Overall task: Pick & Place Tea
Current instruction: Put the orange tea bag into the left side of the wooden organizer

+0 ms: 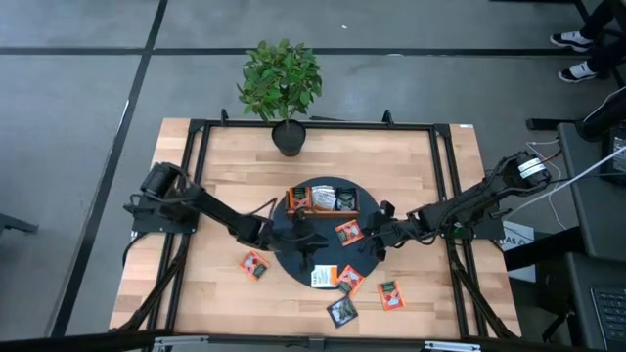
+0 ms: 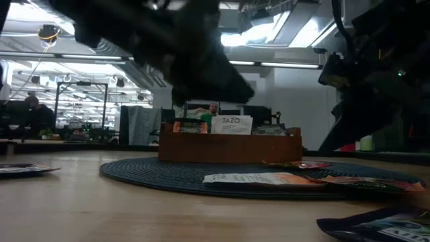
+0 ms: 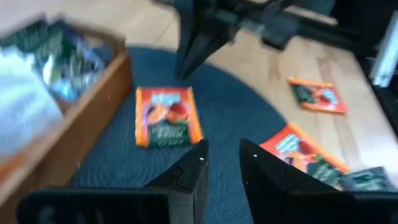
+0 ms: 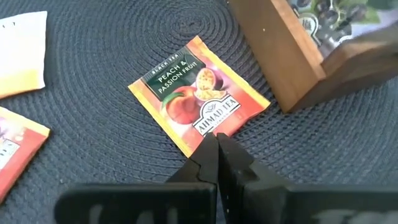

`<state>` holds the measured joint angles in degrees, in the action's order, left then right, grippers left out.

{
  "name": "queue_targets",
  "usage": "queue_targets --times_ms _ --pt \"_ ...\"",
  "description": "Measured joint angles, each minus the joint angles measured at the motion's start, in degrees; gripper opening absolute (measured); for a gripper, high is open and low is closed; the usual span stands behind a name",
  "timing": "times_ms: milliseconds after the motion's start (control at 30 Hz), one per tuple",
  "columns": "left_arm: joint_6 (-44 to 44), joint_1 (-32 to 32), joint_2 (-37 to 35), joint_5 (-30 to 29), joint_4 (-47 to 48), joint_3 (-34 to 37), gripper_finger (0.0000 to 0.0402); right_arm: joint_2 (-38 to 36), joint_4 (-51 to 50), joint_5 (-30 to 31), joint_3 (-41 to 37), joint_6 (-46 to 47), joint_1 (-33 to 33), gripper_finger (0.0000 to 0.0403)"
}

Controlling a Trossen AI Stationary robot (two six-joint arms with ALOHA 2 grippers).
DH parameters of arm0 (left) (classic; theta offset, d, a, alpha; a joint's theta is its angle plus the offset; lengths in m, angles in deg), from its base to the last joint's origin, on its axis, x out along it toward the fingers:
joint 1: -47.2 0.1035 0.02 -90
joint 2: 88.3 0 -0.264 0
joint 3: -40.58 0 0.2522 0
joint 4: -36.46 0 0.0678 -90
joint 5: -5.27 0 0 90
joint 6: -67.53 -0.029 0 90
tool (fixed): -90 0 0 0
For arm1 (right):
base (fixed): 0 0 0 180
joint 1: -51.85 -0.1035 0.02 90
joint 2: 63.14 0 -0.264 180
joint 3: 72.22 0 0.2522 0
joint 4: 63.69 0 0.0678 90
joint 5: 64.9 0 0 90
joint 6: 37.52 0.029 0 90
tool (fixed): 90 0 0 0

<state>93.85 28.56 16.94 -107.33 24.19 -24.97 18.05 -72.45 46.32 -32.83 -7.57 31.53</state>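
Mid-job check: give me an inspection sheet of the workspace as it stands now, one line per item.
Surface: wooden table with a dark round mat at its centre.
Job's things: wooden tray on the mat, already holding sachets; an orange peach sachet lies flat on the mat near the tray; more sachets lie on the mat's edge and the bare wood, e.g. one at.
Clutter: potted plant at the table's far edge.
Grippers: left gripper open over the mat, empty; right gripper shut, tips at the peach sachet's edge.
Cables: wires beside the right arm's base.
Surroundings: a person's shoes on the floor beyond the table.
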Motion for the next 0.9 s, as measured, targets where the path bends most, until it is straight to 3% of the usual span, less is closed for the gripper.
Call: queue_targets --times_ms 233,567,900 --pt "9.0 0.5 4.9 0.1 0.1 -1.4 0.0086 0.6 1.5 0.2 0.0 -1.0 0.2 0.0002" --pt "13.1 0.4 6.2 0.2 -1.1 -1.9 0.0089 4.9 4.0 0.2 0.0 -1.9 0.3 0.0002" --pt "18.8 0.8 6.2 0.4 -2.8 -1.9 0.0135 7.3 7.7 0.0 0.0 -1.6 0.3 0.0002"
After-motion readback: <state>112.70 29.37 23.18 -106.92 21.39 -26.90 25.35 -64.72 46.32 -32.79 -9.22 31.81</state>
